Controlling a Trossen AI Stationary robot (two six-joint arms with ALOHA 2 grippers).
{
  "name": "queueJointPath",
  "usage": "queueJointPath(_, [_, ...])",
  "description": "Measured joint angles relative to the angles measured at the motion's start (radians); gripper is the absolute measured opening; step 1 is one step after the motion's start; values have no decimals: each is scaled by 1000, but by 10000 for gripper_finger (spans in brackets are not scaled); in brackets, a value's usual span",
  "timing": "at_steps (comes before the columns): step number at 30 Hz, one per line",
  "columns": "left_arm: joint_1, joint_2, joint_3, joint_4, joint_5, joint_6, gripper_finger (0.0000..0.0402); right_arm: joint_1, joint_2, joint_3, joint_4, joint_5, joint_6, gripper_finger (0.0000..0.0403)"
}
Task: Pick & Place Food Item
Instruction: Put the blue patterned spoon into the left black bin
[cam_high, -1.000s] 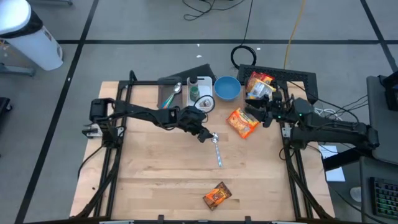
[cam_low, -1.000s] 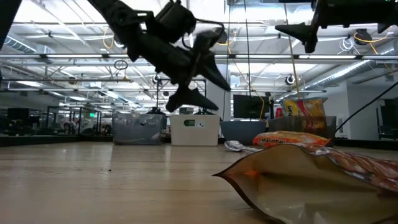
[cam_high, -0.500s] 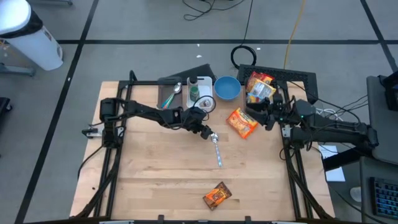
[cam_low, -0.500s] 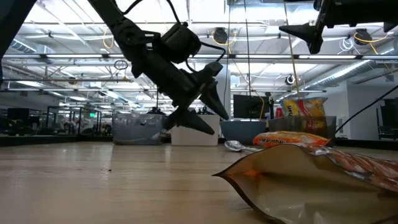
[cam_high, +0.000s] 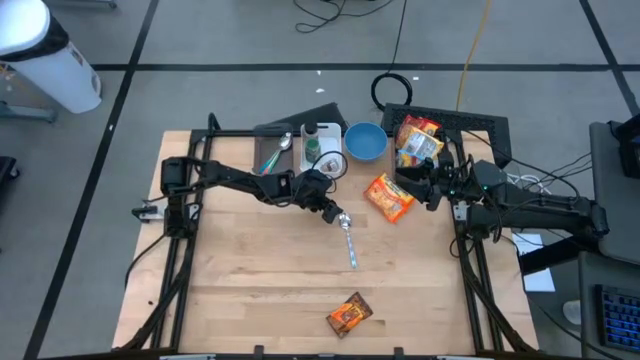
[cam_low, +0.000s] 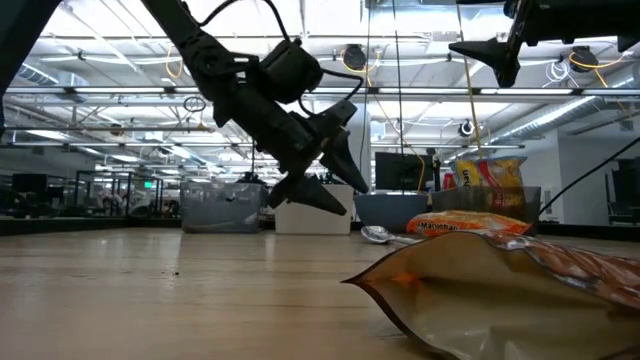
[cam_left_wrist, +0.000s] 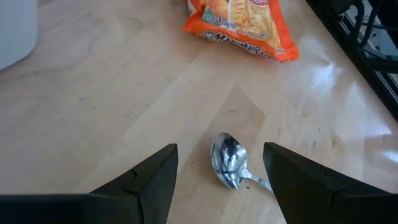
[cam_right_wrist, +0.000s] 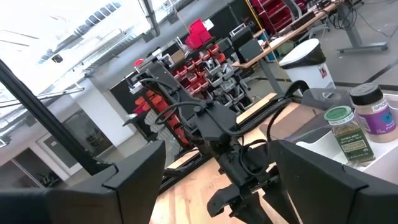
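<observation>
Wooden table (cam_high: 250, 270): a spoon (cam_high: 348, 238), food packets. Left gripper (cam_high: 337, 214) fingers apart above spoon bowl; right gripper (cam_high: 408, 182) fingers apart, empty.

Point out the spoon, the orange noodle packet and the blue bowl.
spoon (cam_left_wrist: 229, 160), left wrist view, on its bowl end.
orange noodle packet (cam_high: 388, 196), high view, on the middle of the pack.
blue bowl (cam_high: 365, 141), high view, on its inside.
</observation>
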Motion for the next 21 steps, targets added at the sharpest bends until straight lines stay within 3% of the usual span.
queueJointPath(12, [-5, 104, 78, 39, 121, 13, 243, -1, 1, 0, -13, 0, 3, 293])
queueJointPath(21, [-33, 195, 212, -115, 128, 77, 243, -1, 0, 0, -30, 2, 7, 293])
